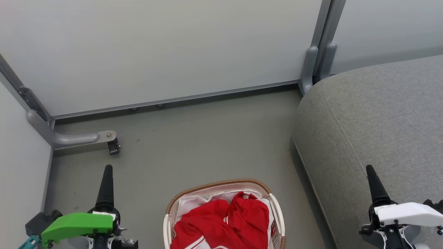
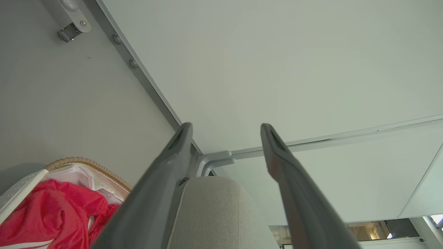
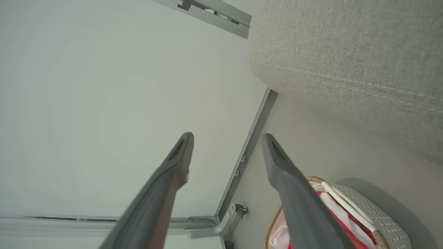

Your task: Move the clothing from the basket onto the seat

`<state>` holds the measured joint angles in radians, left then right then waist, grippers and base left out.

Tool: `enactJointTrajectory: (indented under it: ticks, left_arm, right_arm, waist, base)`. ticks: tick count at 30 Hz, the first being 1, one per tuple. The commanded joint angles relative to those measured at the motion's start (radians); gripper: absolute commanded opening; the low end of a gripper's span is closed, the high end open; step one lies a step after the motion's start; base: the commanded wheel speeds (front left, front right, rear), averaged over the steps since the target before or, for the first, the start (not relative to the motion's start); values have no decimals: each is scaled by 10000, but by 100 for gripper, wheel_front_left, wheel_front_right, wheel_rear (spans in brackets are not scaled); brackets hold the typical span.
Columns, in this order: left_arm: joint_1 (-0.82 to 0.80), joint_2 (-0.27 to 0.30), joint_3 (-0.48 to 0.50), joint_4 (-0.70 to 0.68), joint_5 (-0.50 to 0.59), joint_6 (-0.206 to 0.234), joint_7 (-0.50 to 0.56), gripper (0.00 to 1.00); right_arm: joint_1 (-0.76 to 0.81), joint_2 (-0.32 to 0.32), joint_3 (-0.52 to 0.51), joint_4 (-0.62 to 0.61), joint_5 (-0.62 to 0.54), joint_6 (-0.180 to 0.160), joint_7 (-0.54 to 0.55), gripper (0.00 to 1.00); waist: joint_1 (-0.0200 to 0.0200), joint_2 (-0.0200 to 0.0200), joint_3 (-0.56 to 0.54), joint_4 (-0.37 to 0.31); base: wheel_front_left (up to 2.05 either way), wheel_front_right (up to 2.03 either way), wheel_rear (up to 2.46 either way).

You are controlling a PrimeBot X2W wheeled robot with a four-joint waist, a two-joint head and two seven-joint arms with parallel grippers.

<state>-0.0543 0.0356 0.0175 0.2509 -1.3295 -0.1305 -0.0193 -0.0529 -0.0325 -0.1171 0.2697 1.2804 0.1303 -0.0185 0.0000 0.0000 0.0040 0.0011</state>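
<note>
Red clothing (image 1: 221, 221) in white basket (image 1: 218, 182)

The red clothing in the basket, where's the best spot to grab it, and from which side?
Probably pinch the raised crumpled ridge of the red clothing near the heap's middle, coming straight down with jaws across the ridge. The basket walls ring the pile, so a sideways approach looks blocked, and the fabric bunches upward there.
</note>
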Motion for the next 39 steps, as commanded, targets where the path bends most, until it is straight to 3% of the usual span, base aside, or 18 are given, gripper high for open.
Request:
enactJointTrajectory:
  ticks: [1,8,39]
  left_arm:
    - [-82,77,4,-219,502,14,-102,100]
    - [-63,88,-104,-490,1828,164,-357,100]
    - [188,126,-708,-578,6659,536,-1290,100]
  right_arm:
    - [-55,-93,-36,-233,-435,2,-111,100]
    - [23,-106,116,-700,-2016,2,-368,100]
    - [311,-149,836,-1192,-6624,4,-1302,100]
  waist:
    - [0,0,5,1]
    - [0,0,29,8]
    - [0,0,41,105]
  base:
    - [0,0,0]
    - [0,0,0]
    - [0,0,0]
